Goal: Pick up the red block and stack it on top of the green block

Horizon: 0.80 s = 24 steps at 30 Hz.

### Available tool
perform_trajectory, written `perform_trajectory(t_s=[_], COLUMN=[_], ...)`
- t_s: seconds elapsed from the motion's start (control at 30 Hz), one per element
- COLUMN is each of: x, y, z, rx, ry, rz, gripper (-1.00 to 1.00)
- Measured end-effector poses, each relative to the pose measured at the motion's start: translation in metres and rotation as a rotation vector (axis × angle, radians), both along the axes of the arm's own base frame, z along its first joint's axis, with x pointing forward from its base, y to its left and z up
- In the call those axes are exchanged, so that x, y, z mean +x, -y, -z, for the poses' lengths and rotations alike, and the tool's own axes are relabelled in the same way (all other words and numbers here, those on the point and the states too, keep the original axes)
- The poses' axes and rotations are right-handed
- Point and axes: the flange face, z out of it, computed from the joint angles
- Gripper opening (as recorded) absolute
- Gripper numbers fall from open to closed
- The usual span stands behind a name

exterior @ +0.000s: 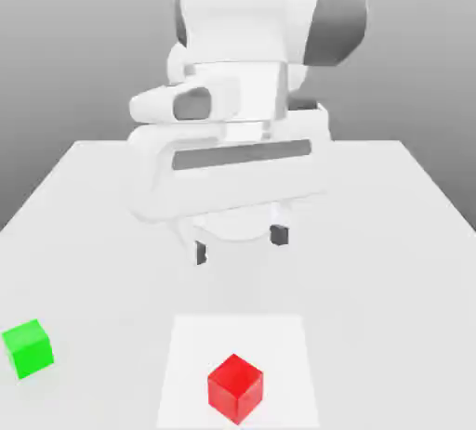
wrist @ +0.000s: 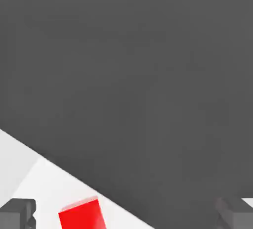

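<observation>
The red block (exterior: 235,387) sits on a lighter square patch of the table near the front edge, in the middle of the exterior view. The green block (exterior: 28,348) rests on the table at the exterior view's left, well apart from the red one. My gripper (exterior: 239,243) hangs above the table behind the red block, open, with nothing between its two dark fingertips (exterior: 200,253). In the hand view the red block (wrist: 82,214) shows between the spread fingertips (wrist: 18,212), still some way off, and the gripper (wrist: 127,214) holds nothing.
A white table (exterior: 390,233) spreads under everything, with a paler square patch (exterior: 191,345) under the red block. The arm's bulky white body (exterior: 242,57) looms over the table's middle. Grey floor (wrist: 148,74) lies beyond the table edge.
</observation>
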Motion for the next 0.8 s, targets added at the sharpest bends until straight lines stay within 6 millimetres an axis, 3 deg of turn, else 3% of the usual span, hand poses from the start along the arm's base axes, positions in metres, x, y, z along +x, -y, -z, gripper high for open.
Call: perform_trajectory(t_s=[0.17,0.33,0.37,0.6,0.77,0.8], x=[-0.017,-0.023,-0.024,-0.024,-0.024,-0.024], y=[0.002,0.003,0.003,0.003,0.005,0.021], z=[0.095,0.165,0.177,0.18,0.127,0.121], rx=[-0.034,-0.039,-0.039,-0.039,-0.039,-0.039], ry=[-0.145,-0.181,-0.182,-0.184,-0.184,-0.185], rz=[-0.161,-0.203,-0.203,-0.203,-0.202,-0.19], gripper=[0.0,0.0,-1.0,-1.0,-1.0,-1.0])
